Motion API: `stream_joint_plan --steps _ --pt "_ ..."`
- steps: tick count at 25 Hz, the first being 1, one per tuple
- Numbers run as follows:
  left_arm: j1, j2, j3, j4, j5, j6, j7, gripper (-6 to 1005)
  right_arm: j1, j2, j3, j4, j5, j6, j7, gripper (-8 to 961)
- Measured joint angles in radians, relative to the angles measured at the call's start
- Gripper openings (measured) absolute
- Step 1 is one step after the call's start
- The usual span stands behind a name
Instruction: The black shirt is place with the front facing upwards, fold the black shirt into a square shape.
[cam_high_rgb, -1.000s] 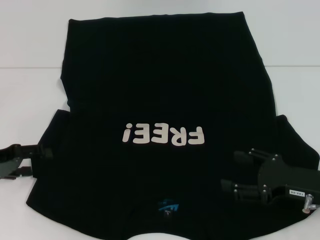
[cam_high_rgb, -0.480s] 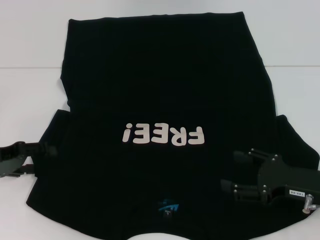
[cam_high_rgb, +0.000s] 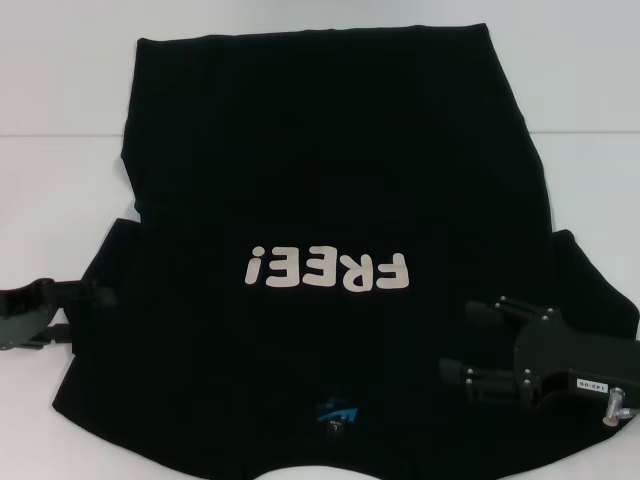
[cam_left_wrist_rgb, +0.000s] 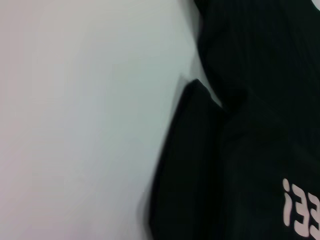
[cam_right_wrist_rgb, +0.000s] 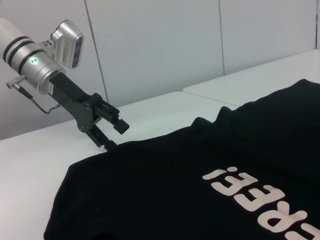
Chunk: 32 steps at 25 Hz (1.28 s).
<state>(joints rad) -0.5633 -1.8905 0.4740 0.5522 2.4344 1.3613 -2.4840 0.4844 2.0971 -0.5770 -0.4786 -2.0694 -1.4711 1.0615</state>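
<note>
Looking down from the head camera, we see the black shirt (cam_high_rgb: 330, 240) spread flat, front up, across the white table (cam_high_rgb: 60, 190), its collar end toward us and its hem at the far side, so the white letters "FREE!" (cam_high_rgb: 326, 269) read upside down; a small blue logo (cam_high_rgb: 336, 412) sits near the collar. Our left gripper (cam_high_rgb: 95, 293) is low at the shirt's left edge, by the sleeve, with its fingertips reaching onto the dark cloth. In the right wrist view the same left gripper (cam_right_wrist_rgb: 114, 134) shows its two fingers parted, one tip above the fabric and the other down at the sleeve's edge, with nothing clamped between them. Our right gripper (cam_high_rgb: 468, 345) is over the shirt's right side, near the right sleeve, its two fingers spread apart and pointing inward toward the chest; we cannot tell whether it touches the cloth. The left wrist view shows the left sleeve (cam_left_wrist_rgb: 192, 145) lying on the table beside the body of the shirt, with part of the lettering visible.
</note>
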Motion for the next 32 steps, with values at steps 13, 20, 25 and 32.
stream_joint_plan --steps 13,20,25,32 --pt "-0.005 -0.006 0.001 -0.003 0.021 -0.025 0.002 932 0.000 0.000 -0.001 0.001 0.000 -0.005 0.000 927" --pt "-0.018 -0.007 0.002 -0.022 0.018 -0.019 0.009 932 0.002 0.000 -0.001 0.002 0.000 -0.008 0.000 926" --pt "-0.021 -0.007 -0.001 -0.023 0.015 -0.022 0.009 933 0.002 0.000 -0.001 0.002 0.000 -0.008 0.000 926" --pt "-0.025 -0.008 0.001 -0.023 0.015 -0.038 0.011 933 0.003 0.000 -0.001 0.002 0.000 -0.008 0.000 926"
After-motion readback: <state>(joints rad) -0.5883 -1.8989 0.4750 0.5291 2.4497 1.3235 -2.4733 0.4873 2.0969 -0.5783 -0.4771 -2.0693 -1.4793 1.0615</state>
